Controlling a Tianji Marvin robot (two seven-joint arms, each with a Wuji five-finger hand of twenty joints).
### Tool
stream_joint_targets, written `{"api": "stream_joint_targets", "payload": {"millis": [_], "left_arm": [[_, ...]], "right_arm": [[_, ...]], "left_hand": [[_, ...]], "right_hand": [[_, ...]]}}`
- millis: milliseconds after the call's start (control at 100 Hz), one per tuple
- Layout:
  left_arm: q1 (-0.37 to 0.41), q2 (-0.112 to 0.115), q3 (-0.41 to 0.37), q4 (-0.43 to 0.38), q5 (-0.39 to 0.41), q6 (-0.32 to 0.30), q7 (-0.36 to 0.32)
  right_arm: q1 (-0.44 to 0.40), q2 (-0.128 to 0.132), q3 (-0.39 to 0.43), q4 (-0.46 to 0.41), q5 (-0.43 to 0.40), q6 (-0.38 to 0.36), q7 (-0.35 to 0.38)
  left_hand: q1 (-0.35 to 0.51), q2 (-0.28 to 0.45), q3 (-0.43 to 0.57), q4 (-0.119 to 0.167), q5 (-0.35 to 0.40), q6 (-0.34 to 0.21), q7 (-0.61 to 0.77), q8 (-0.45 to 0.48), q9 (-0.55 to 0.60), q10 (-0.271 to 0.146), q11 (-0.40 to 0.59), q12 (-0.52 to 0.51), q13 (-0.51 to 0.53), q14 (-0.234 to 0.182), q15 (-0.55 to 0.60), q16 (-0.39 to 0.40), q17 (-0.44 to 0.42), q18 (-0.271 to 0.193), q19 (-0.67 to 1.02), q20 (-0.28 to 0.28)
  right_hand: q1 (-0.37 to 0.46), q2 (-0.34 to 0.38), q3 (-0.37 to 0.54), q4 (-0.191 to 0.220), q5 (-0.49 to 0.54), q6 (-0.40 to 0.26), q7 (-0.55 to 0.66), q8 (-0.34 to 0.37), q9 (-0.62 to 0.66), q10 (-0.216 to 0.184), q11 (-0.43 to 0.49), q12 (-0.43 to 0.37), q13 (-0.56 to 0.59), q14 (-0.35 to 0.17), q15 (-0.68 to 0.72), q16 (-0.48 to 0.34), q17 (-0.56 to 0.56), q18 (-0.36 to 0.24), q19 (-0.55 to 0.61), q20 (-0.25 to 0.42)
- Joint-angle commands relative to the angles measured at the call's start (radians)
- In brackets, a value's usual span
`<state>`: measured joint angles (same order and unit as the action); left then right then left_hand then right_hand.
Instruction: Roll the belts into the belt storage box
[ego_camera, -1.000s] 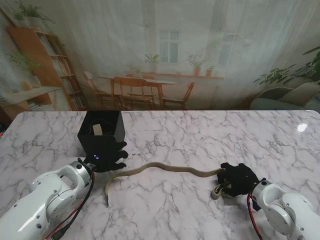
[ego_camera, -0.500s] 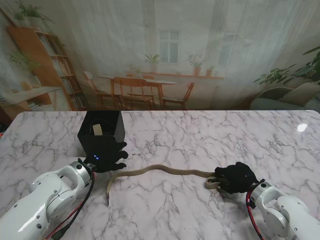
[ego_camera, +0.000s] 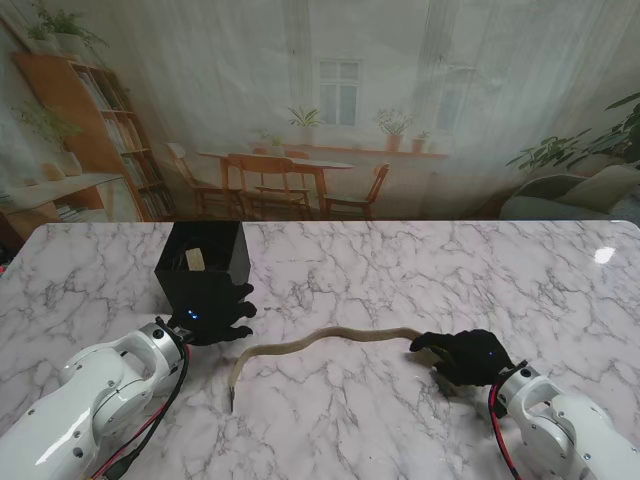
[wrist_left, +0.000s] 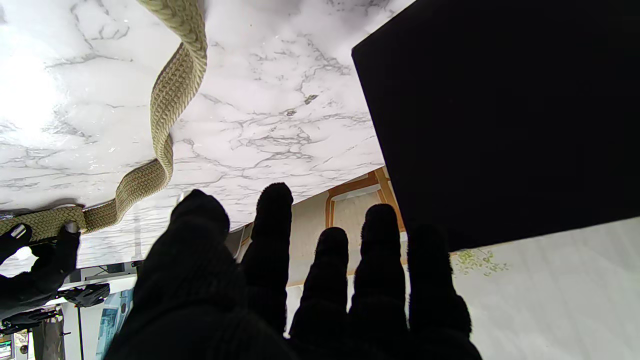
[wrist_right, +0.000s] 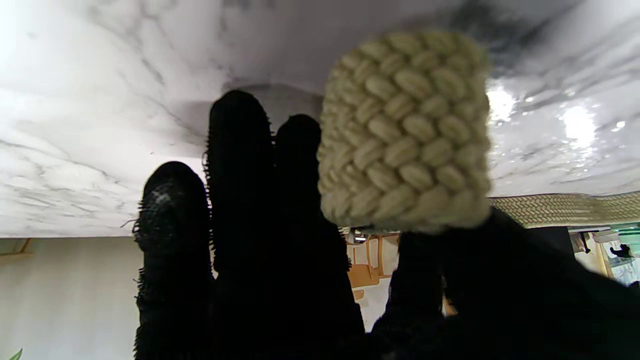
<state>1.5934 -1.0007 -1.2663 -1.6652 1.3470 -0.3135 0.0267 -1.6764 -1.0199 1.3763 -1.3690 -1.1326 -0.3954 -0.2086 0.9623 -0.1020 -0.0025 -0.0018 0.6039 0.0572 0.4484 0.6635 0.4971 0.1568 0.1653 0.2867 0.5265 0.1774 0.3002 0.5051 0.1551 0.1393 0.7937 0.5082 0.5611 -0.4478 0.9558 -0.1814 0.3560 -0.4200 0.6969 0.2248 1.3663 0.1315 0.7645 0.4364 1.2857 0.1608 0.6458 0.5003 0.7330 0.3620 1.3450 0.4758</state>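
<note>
Belt (ego_camera: 320, 338), woven, pale tan, lying on the marble table (ego_camera: 400, 270) in a loose wave between the two hands. One end held in the right hand (ego_camera: 468, 357), at the right side near me; in the right wrist view a rolled or folded piece of the weave (wrist_right: 405, 130) sits against the black gloved fingers (wrist_right: 240, 165), with the rest of the strap running off to the side (wrist_right: 565, 207). Fingers of this hand curled around that end, index pointing toward the left. Free end (ego_camera: 233, 395) bending toward me, just beside the left forearm, not touched by anything.

Box (ego_camera: 203, 268), black, open at the top, standing on the left part of the table, farther from me than the belt and apart from it. Inside, only a small light-coloured piece (ego_camera: 194, 258) visible near the rim; cannot tell what it is. No belt seen in the box.

Left hand (ego_camera: 212, 318) directly at the near wall of the box, fingers spread and slightly curled, holding nothing. In the left wrist view, black wall (wrist_left: 500, 110) close by the fingertips (wrist_left: 274, 200); whether touching, cannot tell. Same view shows the belt (wrist_left: 172, 95) snaking over the marble toward the other hand (wrist_left: 35, 265).
</note>
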Motion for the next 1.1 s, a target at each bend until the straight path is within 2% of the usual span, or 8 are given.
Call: {"api": "stream_joint_targets", "payload": {"millis": [0, 100, 230, 340, 450, 660, 860, 1090], "left_arm": [[0.001, -0.001, 0.002, 0.002, 0.002, -0.002, -0.012], [0.001, -0.001, 0.002, 0.002, 0.003, -0.002, -0.012], [0.001, -0.001, 0.003, 0.002, 0.002, -0.002, -0.012], [0.001, -0.001, 0.003, 0.002, 0.002, -0.001, -0.014], [0.001, -0.001, 0.004, 0.003, -0.001, 0.001, -0.014], [0.002, -0.002, 0.002, 0.002, -0.003, 0.002, -0.015], [0.000, -0.002, 0.004, 0.004, -0.003, 0.003, -0.016], [-0.002, -0.002, 0.006, 0.005, -0.005, 0.004, -0.017]], "right_arm": [[-0.008, -0.002, 0.006, -0.011, 0.013, -0.010, 0.040], [-0.009, -0.003, 0.009, -0.015, 0.019, -0.017, 0.047], [-0.011, -0.004, 0.016, -0.018, 0.031, -0.036, 0.055], [-0.027, -0.002, 0.036, -0.055, 0.036, -0.053, 0.104], [-0.054, 0.002, 0.065, -0.117, 0.047, -0.065, 0.204], [-0.097, 0.012, 0.119, -0.225, 0.121, -0.083, 0.417], [-0.110, 0.016, 0.133, -0.254, 0.102, -0.057, 0.454], [-0.097, 0.017, 0.107, -0.209, -0.034, -0.041, 0.324]], "left_hand": [[0.004, 0.038, -0.010, -0.015, 0.031, 0.006, 0.008, 0.001, -0.037, 0.012, -0.001, 0.003, -0.017, 0.016, -0.023, 0.002, -0.015, 0.035, -0.029, 0.002], [0.004, 0.039, -0.010, -0.015, 0.030, 0.007, 0.008, 0.000, -0.038, 0.013, -0.001, 0.002, -0.017, 0.016, -0.023, 0.002, -0.015, 0.035, -0.029, 0.002], [0.003, 0.039, -0.010, -0.016, 0.030, 0.005, 0.009, 0.000, -0.036, 0.012, -0.001, 0.003, -0.018, 0.017, -0.023, 0.002, -0.015, 0.036, -0.029, 0.002], [0.004, 0.039, -0.010, -0.015, 0.030, 0.005, 0.009, 0.000, -0.038, 0.012, -0.002, 0.002, -0.017, 0.017, -0.024, 0.001, -0.016, 0.036, -0.029, 0.001], [-0.001, 0.042, -0.011, -0.016, 0.030, 0.006, 0.008, -0.001, -0.038, 0.013, -0.002, 0.002, -0.019, 0.018, -0.024, 0.001, -0.017, 0.035, -0.030, 0.001], [-0.006, 0.045, -0.012, -0.015, 0.031, 0.007, 0.005, -0.003, -0.037, 0.014, -0.004, 0.001, -0.019, 0.019, -0.025, 0.001, -0.017, 0.036, -0.031, 0.001], [-0.004, 0.042, -0.011, -0.015, 0.031, 0.005, 0.004, -0.002, -0.035, 0.014, -0.005, 0.001, -0.017, 0.017, -0.025, 0.001, -0.016, 0.036, -0.031, 0.001], [0.000, 0.041, -0.009, -0.015, 0.032, 0.004, 0.005, 0.000, -0.036, 0.014, -0.005, 0.001, -0.018, 0.018, -0.025, 0.001, -0.016, 0.035, -0.032, 0.001]], "right_hand": [[0.160, 0.084, 0.092, 0.067, 0.151, -0.085, 0.048, 0.023, 0.086, -0.070, 0.017, 0.024, 0.018, -0.020, 0.047, -0.018, -0.020, 0.056, 0.019, -0.016], [0.166, 0.045, 0.111, 0.028, 0.452, 0.023, 0.084, 0.018, 0.080, -0.069, 0.018, 0.033, 0.016, -0.024, 0.020, -0.024, -0.046, 0.045, 0.004, -0.009], [0.003, -0.090, 0.145, -0.092, 0.473, 0.376, 0.318, -0.159, 0.091, -0.124, -0.119, -0.033, -0.016, -0.103, -0.095, -0.047, -0.043, -0.029, -0.004, -0.006], [-0.260, 0.017, 0.082, 0.078, 0.508, 0.465, 0.059, 0.111, 0.042, -0.148, -0.209, -0.049, -0.109, -0.142, -0.211, -0.087, -0.108, -0.027, -0.053, -0.006], [-0.316, 0.020, 0.061, 0.097, 0.399, 0.534, -0.013, 0.134, -0.006, -0.162, -0.246, -0.063, -0.191, -0.167, -0.263, -0.112, -0.190, -0.059, -0.092, -0.011], [-0.271, -0.179, 0.486, 0.196, 0.216, 0.591, -0.131, 0.122, -0.134, -0.187, -0.357, -0.112, -0.312, -0.204, -0.345, -0.177, -0.293, -0.126, -0.165, -0.009], [-0.096, -0.275, 0.614, 0.436, 0.135, 0.611, -0.139, 0.144, -0.212, -0.228, -0.406, -0.189, -0.345, -0.241, -0.362, -0.207, -0.303, -0.172, -0.191, -0.024], [0.070, -0.318, 0.404, -0.007, 0.316, 0.454, 0.019, 0.183, -0.103, -0.275, -0.413, -0.228, -0.268, -0.253, -0.308, -0.239, -0.229, -0.235, -0.162, -0.075]]}}
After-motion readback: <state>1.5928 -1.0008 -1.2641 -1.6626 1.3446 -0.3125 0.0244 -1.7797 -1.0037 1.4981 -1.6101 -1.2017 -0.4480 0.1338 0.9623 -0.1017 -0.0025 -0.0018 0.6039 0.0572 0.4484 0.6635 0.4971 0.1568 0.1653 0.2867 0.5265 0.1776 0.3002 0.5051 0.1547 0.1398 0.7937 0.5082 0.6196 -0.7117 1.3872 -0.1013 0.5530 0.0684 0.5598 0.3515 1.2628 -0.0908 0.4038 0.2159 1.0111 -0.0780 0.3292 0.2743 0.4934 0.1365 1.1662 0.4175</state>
